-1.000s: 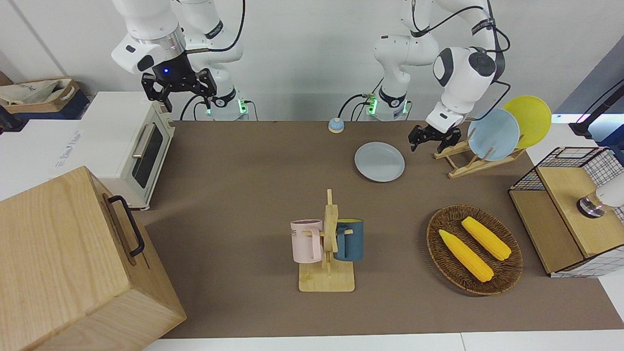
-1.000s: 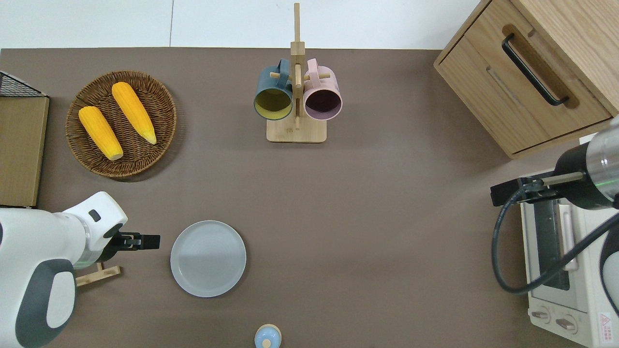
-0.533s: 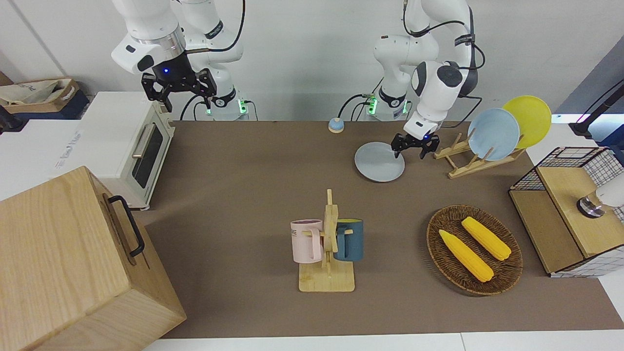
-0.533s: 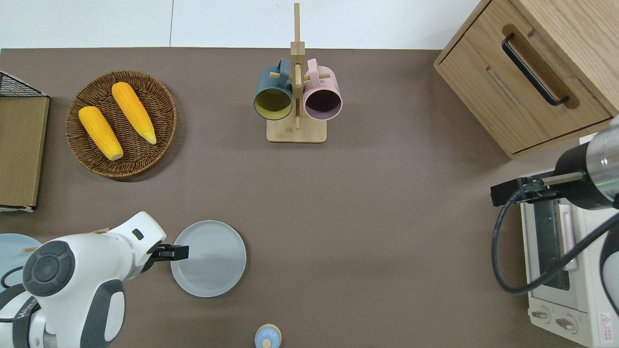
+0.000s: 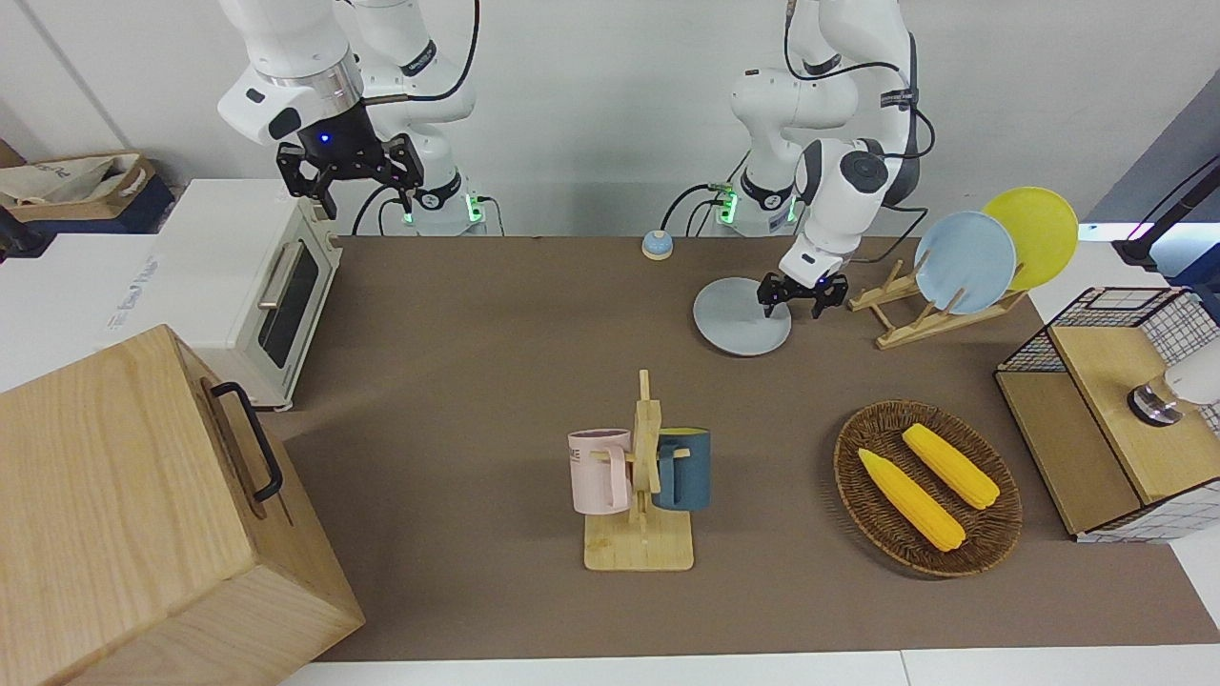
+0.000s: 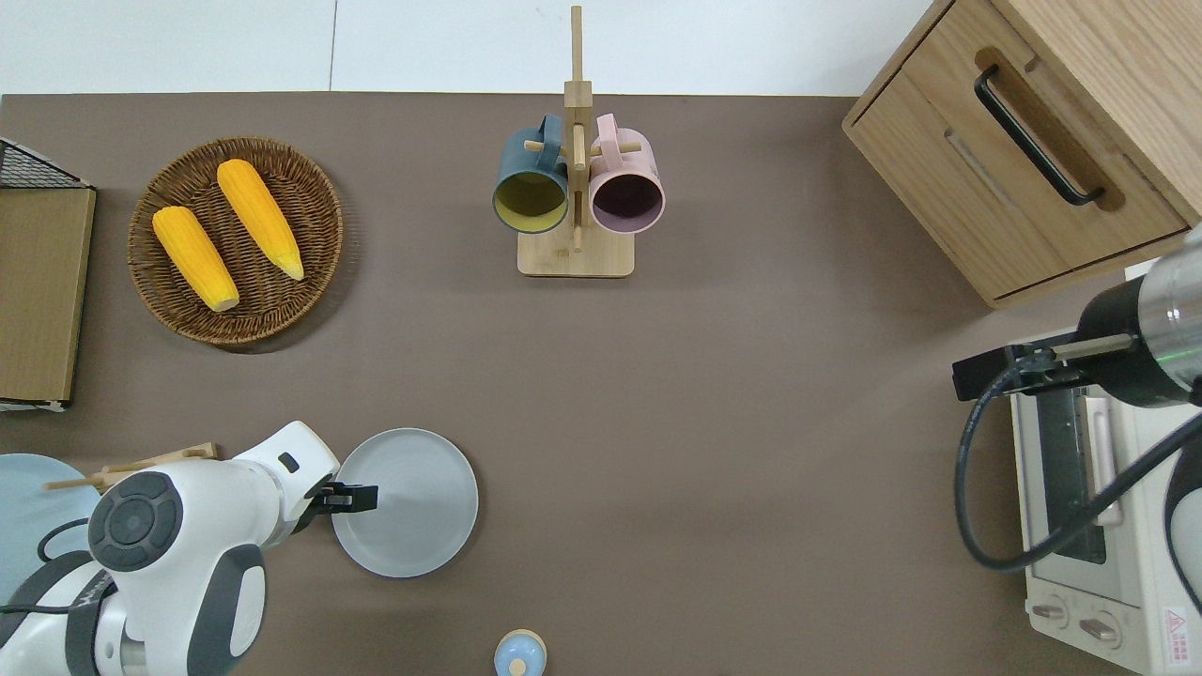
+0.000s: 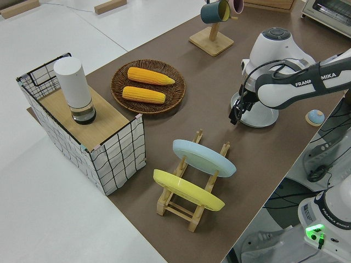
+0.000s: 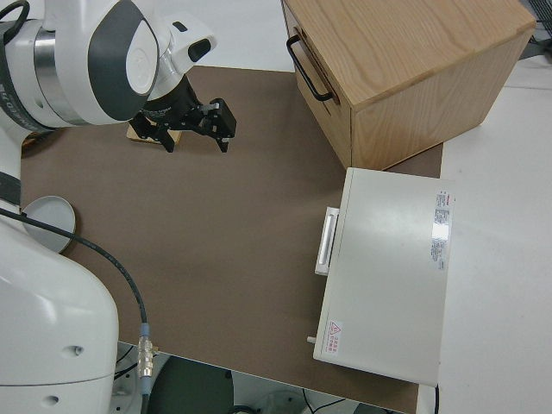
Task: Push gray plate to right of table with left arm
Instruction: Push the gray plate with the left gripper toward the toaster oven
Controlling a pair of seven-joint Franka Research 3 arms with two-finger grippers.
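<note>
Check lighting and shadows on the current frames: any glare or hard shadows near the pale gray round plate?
Front view: even light, no glare on the pale gray round plate; soft shadow beside the wooden box. Overhead view: left gripper over the plate's rim, plate matte; faint shadow under the wicker basket. Left side view: the arm hides part of the plate.

Left hand (image 5: 798, 293) lowered, fingers apart; right arm parked.
</note>
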